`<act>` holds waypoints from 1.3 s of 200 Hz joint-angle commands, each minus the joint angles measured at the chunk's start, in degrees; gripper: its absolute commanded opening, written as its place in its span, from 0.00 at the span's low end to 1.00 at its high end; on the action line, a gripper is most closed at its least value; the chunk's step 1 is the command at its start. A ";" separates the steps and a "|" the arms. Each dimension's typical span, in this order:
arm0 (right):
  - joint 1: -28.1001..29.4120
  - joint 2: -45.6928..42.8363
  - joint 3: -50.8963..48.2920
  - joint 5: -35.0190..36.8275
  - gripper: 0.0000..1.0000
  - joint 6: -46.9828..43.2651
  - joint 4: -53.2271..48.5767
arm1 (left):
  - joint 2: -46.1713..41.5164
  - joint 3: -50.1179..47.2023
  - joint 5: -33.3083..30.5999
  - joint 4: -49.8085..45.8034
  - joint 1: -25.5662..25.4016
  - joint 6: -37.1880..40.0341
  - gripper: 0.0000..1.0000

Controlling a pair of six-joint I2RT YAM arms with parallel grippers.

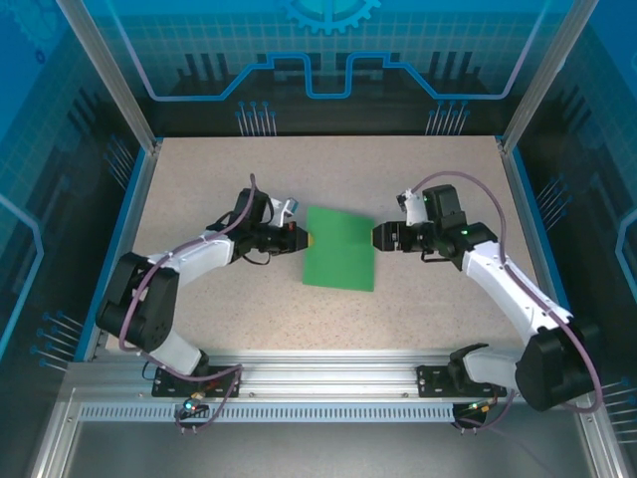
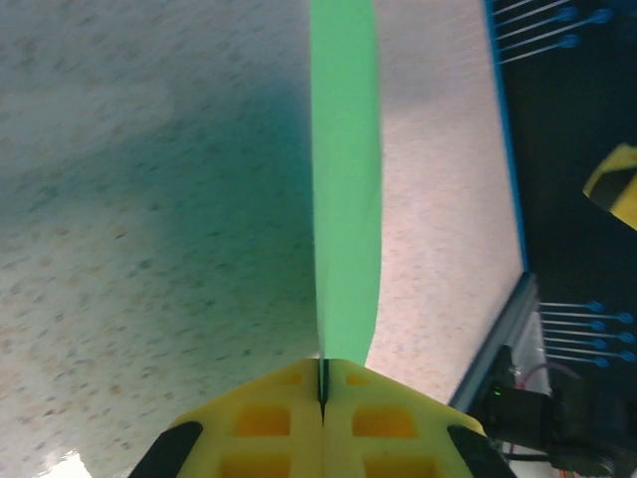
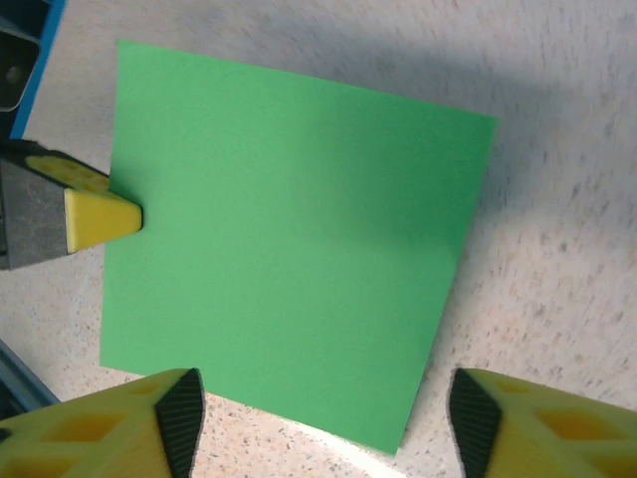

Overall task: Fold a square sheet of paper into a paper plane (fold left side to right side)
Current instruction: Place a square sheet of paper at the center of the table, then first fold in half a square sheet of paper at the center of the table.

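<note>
The square sheet of paper [image 1: 339, 249] is bright green, flat and uncreased, and sits mid-table. My left gripper [image 1: 307, 239] is shut on the middle of its left edge. In the left wrist view the sheet [image 2: 344, 179] runs edge-on away from the closed yellow jaws of the left gripper [image 2: 322, 383]. My right gripper [image 1: 376, 236] stands open at the sheet's right edge. In the right wrist view the sheet [image 3: 289, 239] spreads out ahead of my right gripper [image 3: 323, 428], whose fingers [image 3: 179, 418] straddle the near edge without touching it. The left gripper's yellow tip [image 3: 105, 217] shows at the left edge.
The speckled beige table [image 1: 328, 169] has a blue raised border [image 1: 134, 214] on its sides. An aluminium rail [image 1: 328, 383] with the arm bases runs along the near edge. Frame posts [image 1: 109, 80] stand at the back corners.
</note>
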 commanded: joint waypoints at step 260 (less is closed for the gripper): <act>9.66 31.58 3.02 2.29 0.03 11.26 13.52 | 11.23 12.60 0.92 -7.16 -5.51 -2.39 0.53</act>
